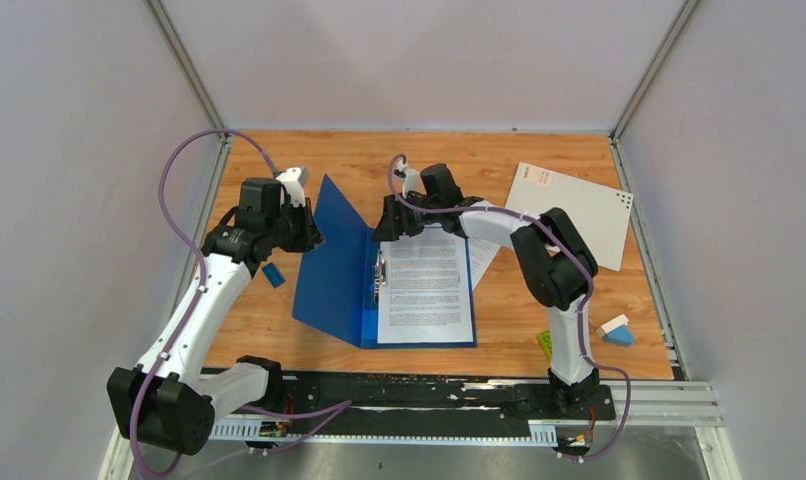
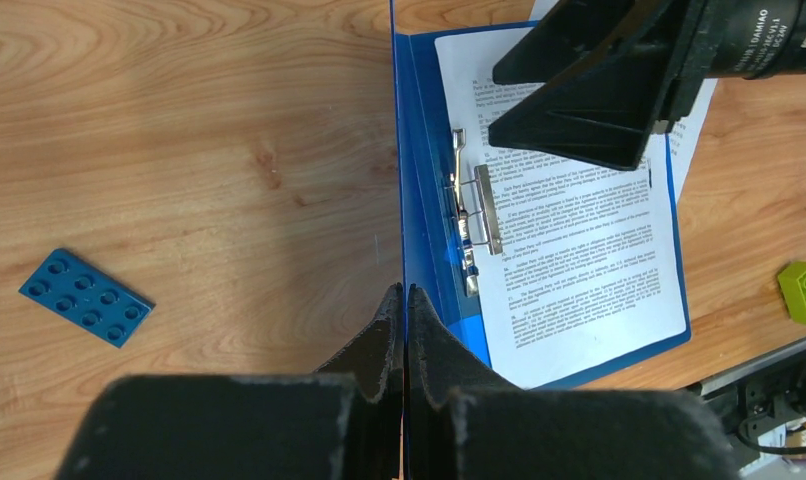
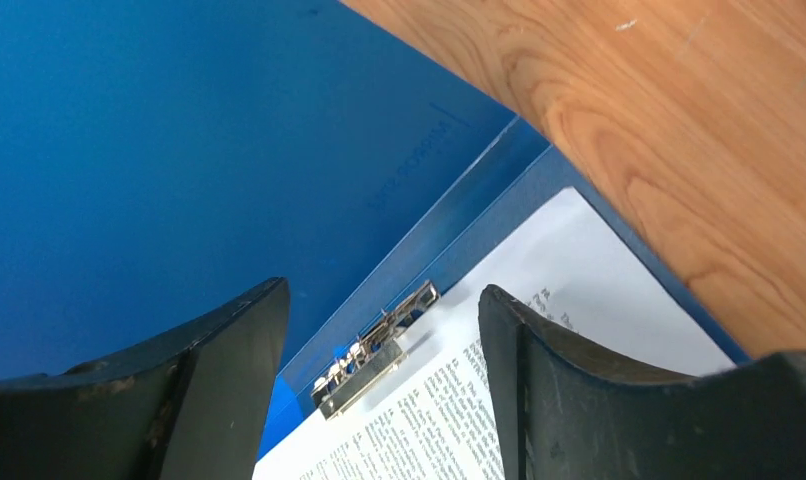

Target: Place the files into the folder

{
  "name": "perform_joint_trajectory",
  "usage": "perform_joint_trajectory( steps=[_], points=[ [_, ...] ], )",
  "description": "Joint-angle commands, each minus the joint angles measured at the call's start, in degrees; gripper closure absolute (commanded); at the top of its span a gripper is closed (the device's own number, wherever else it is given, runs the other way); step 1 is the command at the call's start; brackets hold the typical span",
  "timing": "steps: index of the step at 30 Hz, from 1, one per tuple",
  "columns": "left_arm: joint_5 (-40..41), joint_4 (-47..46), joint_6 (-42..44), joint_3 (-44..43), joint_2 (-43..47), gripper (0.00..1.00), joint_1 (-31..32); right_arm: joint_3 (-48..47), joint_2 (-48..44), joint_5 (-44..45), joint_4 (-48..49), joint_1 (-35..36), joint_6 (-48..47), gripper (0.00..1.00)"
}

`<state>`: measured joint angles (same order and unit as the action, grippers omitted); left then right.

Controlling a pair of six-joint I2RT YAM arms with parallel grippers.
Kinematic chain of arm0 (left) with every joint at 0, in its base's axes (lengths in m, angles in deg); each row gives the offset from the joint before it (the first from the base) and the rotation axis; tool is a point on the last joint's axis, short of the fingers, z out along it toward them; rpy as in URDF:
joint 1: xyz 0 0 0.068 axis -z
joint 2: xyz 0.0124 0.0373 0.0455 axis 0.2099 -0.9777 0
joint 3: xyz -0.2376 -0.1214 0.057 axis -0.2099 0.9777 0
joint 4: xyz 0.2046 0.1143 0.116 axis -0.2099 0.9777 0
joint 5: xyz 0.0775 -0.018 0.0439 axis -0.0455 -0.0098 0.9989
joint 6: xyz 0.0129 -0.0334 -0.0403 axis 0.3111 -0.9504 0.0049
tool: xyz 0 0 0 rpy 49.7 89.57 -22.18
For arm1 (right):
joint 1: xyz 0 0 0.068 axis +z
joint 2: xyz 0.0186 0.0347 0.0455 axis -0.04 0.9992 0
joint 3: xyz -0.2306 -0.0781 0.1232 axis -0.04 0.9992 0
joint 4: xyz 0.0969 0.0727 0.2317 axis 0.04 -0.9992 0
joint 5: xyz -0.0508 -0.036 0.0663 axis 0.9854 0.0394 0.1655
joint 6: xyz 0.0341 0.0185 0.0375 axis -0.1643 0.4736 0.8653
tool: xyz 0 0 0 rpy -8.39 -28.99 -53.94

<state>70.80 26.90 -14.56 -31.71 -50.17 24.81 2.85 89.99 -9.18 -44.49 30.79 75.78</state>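
The blue folder (image 1: pixel 334 275) lies open, its metal clip (image 1: pixel 381 270) by the spine. My left gripper (image 1: pixel 307 232) is shut on the edge of the left cover and holds it raised; in the left wrist view (image 2: pixel 406 292) the cover shows edge-on between the fingers. One printed sheet (image 1: pixel 427 285) lies on the folder's right half. A second sheet (image 1: pixel 486 255) sticks out from under it to the right. My right gripper (image 1: pixel 394 225) is open and empty, hovering over the sheet's top edge near the clip (image 3: pixel 379 350), with the sheet (image 3: pixel 554 320) below its fingers.
A stiff pale grey cover (image 1: pixel 579 210) lies at the back right. A small blue plate (image 1: pixel 273 274) lies left of the folder, also in the left wrist view (image 2: pixel 84 297). A green brick (image 1: pixel 545 343) and a white-and-blue block (image 1: pixel 615 330) lie near the right arm's base.
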Motion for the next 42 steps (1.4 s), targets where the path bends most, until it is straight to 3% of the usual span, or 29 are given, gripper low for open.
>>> perform_joint_trajectory(
  steps=[1,24,37,42],
  points=[
    [-1.2,-0.7,-0.3,-0.8,1.5,1.00,0.3,-4.9,2.9,-0.8,-1.2,0.6,-2.1,0.30],
    [-0.7,-0.6,-1.0,-0.4,1.6,1.00,0.3,-8.5,7.4,-6.7,-0.5,3.8,-3.3,0.34],
    [-0.1,-0.7,-1.0,-0.5,1.8,1.00,0.3,0.5,-4.7,-14.6,-0.4,5.1,-4.8,0.42],
    [-0.3,-1.1,-1.0,-0.3,1.8,1.00,0.3,4.4,-9.7,-7.4,-4.1,5.2,-1.5,0.44]
  ],
)
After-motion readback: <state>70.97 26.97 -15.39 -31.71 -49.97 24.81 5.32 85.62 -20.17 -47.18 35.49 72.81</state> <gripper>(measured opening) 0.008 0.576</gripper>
